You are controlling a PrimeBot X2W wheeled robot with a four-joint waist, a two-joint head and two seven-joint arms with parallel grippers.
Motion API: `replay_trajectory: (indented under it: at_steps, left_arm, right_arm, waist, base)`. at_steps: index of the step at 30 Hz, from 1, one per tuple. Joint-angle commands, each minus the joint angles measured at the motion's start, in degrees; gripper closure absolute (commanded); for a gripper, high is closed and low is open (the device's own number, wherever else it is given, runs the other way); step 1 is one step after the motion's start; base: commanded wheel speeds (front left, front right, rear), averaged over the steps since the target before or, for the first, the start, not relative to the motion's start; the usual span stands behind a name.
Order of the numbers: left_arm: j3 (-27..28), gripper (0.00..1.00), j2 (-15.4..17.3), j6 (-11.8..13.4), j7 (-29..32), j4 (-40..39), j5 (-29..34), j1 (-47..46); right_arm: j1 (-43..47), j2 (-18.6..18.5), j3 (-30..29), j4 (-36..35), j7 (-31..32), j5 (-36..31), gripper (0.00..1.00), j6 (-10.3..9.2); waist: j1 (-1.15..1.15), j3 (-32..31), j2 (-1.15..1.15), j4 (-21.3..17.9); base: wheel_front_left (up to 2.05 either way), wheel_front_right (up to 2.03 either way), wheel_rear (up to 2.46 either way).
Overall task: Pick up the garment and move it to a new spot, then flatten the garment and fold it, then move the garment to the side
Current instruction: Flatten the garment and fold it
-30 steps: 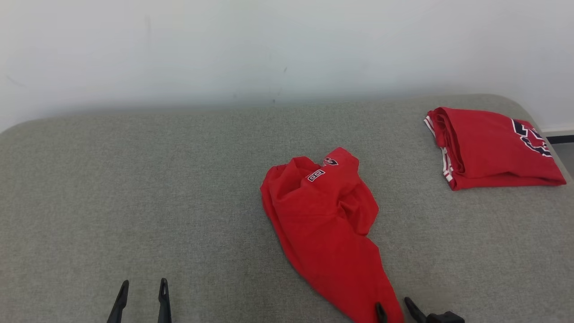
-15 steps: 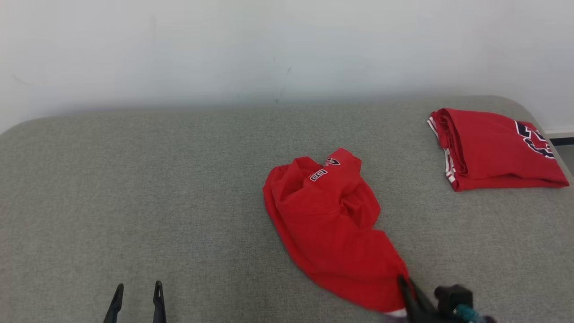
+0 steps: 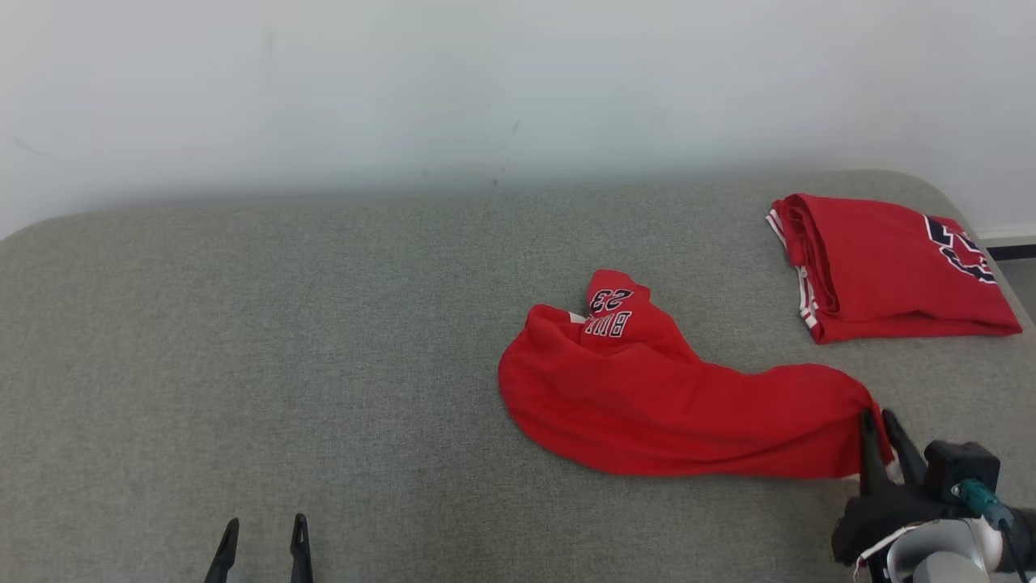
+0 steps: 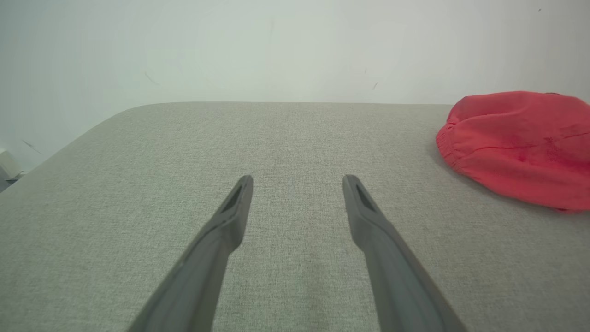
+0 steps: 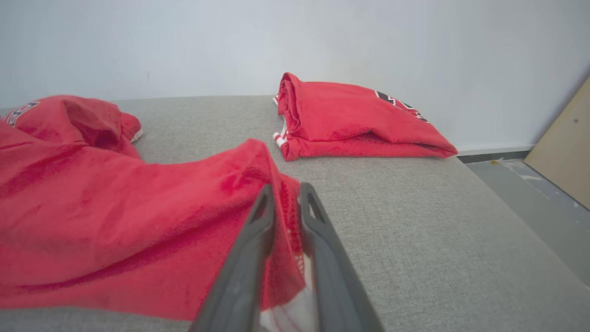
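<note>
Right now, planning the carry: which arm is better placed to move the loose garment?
Right: the right pincer is shut on the loose garment; the left pincer hangs open, apart from it.

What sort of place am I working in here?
Likely a bare test room rather than a home: a grey padded surface against a blank white wall, a board leaning by bare floor, plus a crumpled red garment and a folded one.

Upholstered surface (image 3: 243,364), wall (image 3: 486,81) behind: loose jersey (image 3: 647,397) lying right of centre, folded jersey (image 3: 882,271) behind it at the far right corner, right gripper (image 3: 877,417) clamped on the loose jersey's right end, left gripper (image 3: 265,525) near left, well apart.
</note>
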Motion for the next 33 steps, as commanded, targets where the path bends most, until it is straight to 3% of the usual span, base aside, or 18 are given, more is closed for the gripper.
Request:
replay_trajectory:
  at_steps: [1, 7, 13, 20, 27, 33]
  left_arm:
    - [0.1, 0.0, -0.1, 0.1, -0.2, 0.3, -0.3, -0.2]
    - [0.6, 0.0, -0.1, -0.1, -0.2, 0.5, 0.0, -0.9]
    - [1.0, 0.0, -0.1, -1.6, -0.2, 1.3, 0.6, -3.5]
    - [-3.1, 0.0, 3.0, -4.3, -0.2, 9.8, -0.9, -12.1]
    - [-15.6, 0.0, 10.4, -4.3, -0.2, 22.6, -9.6, -25.2]
    - [-21.8, 0.0, 12.5, -4.3, 0.5, 31.0, -16.9, -33.1]
  right_arm:
    - [-0.6, 1.4, -0.5, -3.3, 0.0, 0.2, 0.0, -0.18]
    - [3.3, 4.0, -0.7, -16.9, 0.0, 0.8, 0.0, -0.17]
    - [7.5, 5.9, 2.4, -25.4, 0.0, 2.0, 0.0, -0.18]
    - [10.7, 6.8, 8.3, -27.0, 0.0, 3.9, 0.0, -0.18]
    - [9.9, 6.8, 13.2, -26.5, 0.0, 8.4, 0.0, -0.18]
    - [9.0, 6.9, 13.8, -26.4, 0.0, 9.2, 0.0, -0.17]
  waist:
    - [0.0, -0.1, 0.0, -0.1]
    - [0.0, -0.2, 0.0, -0.8]
    - [0.0, 0.0, 0.0, -2.2]
    - [0.0, 1.6, 0.0, -5.8]
    - [0.0, 4.8, 0.0, -11.8]
    - [0.0, 7.0, 0.0, -15.5]
  base:
    - [0.0, 0.0, 0.0]
    - [0.0, 0.0, 0.0]
    - [0.0, 0.0, 0.0]
    - [0.0, 0.0, 0.0]
    - [0.0, 0.0, 0.0]
    - [0.0, 0.0, 0.0]
